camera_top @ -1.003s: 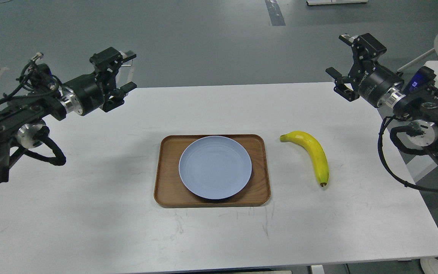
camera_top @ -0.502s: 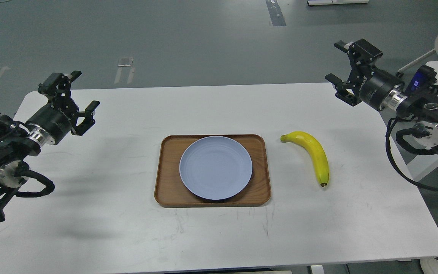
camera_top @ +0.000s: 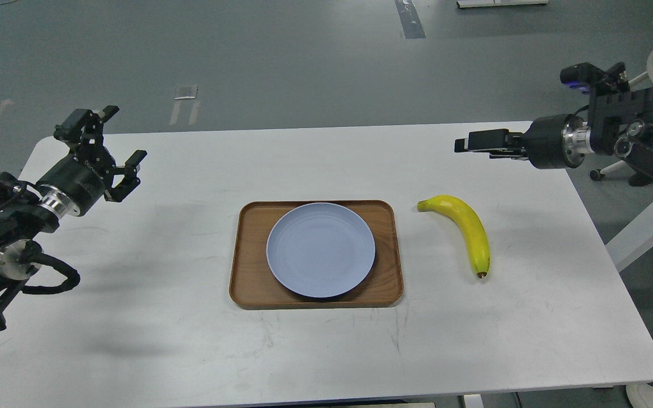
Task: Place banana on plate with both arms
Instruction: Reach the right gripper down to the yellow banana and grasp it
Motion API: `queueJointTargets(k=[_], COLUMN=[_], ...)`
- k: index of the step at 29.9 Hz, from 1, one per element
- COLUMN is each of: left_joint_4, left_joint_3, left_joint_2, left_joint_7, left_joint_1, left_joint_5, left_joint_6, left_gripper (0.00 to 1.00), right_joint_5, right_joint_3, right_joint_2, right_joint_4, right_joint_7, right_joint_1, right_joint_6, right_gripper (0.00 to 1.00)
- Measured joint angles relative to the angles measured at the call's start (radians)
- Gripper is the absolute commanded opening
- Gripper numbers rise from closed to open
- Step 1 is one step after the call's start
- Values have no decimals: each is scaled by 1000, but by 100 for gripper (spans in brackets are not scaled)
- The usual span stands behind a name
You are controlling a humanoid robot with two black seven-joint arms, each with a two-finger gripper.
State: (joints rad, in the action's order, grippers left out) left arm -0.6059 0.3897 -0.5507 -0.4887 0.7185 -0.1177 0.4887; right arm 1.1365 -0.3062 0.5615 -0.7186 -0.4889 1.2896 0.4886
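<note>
The yellow banana (camera_top: 467, 231) lies on the white table to the right of the tray, with its greenish stem end toward the tray and its dark tip toward me. The pale blue plate (camera_top: 321, 249) sits empty on the brown wooden tray (camera_top: 247, 266). My left gripper (camera_top: 123, 134) is open and empty over the table's far left, well away from the plate. My right gripper (camera_top: 473, 141) points left, above the table behind the banana. It is seen edge-on, so its fingers cannot be told apart.
The white table (camera_top: 134, 317) has a rounded front right corner. A white stand (camera_top: 641, 226) reaches in at the right edge, beside the table. Grey floor lies beyond the table's far edge.
My left arm swung left and lower, then held still. My right arm's wrist turned, so the gripper that showed open fingers now points left, edge-on. The banana and plate have not moved.
</note>
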Motion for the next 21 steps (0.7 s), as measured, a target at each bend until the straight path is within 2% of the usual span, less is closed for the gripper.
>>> queueJointTargets(k=[4,13,21], left_joint_4=[-1,-6,-12], left_joint_3=[-1,-3,-3], left_joint_2=[-2,-26,-48], left_joint_7=[0,0,0], left_joint_1=[0,0,-2], left_joint_5=[-8,-12,-10], left_joint_6=[0,0,0], left_gripper=[98,98,98], right_joint_5=[75,86,86], right_joint_3=[-74,-242,-276], right_joint_2=[-63,-167,-212], right_joint_4=[41,125,159], right_joint_7=[0,0,0], right_joint_1=[0,-13,-34], right_joint_6=[0,0,0], right_gripper=[100,100,98])
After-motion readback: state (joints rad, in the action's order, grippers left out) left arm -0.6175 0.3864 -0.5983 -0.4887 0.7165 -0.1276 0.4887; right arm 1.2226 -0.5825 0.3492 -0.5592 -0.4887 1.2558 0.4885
